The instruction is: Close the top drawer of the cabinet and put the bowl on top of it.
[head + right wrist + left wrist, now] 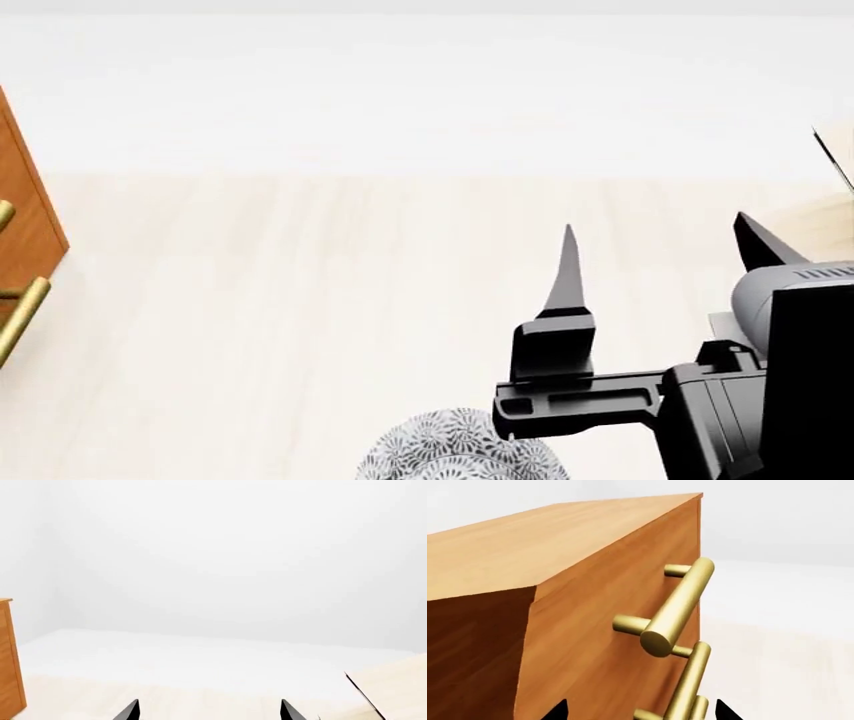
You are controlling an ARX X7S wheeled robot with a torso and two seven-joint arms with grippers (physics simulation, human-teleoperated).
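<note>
The right gripper [661,250] is hanging spread wide in the head view, nothing between its dark fingers, pointing out over pale floor with the bowl [461,455] sitting low and just beside its black mount — only the patterned rim is showing at the bottom edge of that view. In the left wrist view the left gripper [642,711] is also standing open, its two black fingertips poking in at the frame's edge either side of the lower brass handles, close up against the front of the cabinet [527,555]. The top drawer [620,595] is looking nearly flush with the cabinet's side here, though from this slanted angle I cannot tell whether it is fully home. That is the first risk: the left gripper is sitting so near the top handle [677,607] that a forward push could be landing on the bar off-centre, sliding along it or catching the handle below instead of driving the drawer front square. The second is the bowl — it is lying well apart from the cabinet, which is barely showing at the left edge of the head view, and the right gripper is aiming above and past the rim, so a descent judged from here could be clipping the rim and tipping or skidding the bowl rather than pinching its wall.
</note>
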